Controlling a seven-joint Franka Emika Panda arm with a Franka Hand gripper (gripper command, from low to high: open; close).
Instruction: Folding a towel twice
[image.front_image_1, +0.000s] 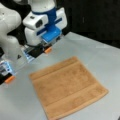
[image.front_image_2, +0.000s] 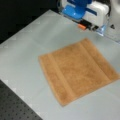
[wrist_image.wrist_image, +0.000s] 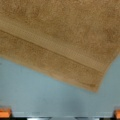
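Front views. The towel (image.front_image_1: 68, 88) lies flat and unfolded on the grey table (image.front_image_1: 105, 57), single layer, no fold made yet. My gripper (image.front_image_1: 46, 48) hangs above the table just off the towel's far edge, touching nothing; one orange fingertip (image.front_image_1: 47, 50) shows under the blue and white hand. A second orange tip (image.front_image_1: 9, 79) shows low toward a front view's left, well apart from the first, and is not part of this hand; my fingers are spread wide and empty.

In a front view the towel (image.front_image_2: 77, 71) lies square on the table (image.front_image_2: 30, 42), border stripes running near two opposite edges. My gripper (image.front_image_2: 83, 26) sits at this view's top, just beyond the nearest towel edge, with only one orange tip (image.front_image_2: 81, 26) visible here.

Wrist view. The towel (wrist_image.wrist_image: 60, 32) fills the upper part; one corner points down toward this view's right, between my fingers and ahead of them. Bare table (wrist_image.wrist_image: 50, 97) lies between the corner and my tips. Orange fingertips (wrist_image.wrist_image: 5, 113) sit at both bottom corners of the view, far apart, nothing between them.

Handling, my judgement: terry cloth, light, limp, not fragile. It will drape and drag instead of holding shape. A corner or the striped hem looks the best hold, pinching one layer against the table. The smooth table may let the cloth slide.

Obstructions: none visible on the table near the towel; the arm's own base stands behind my fingers.
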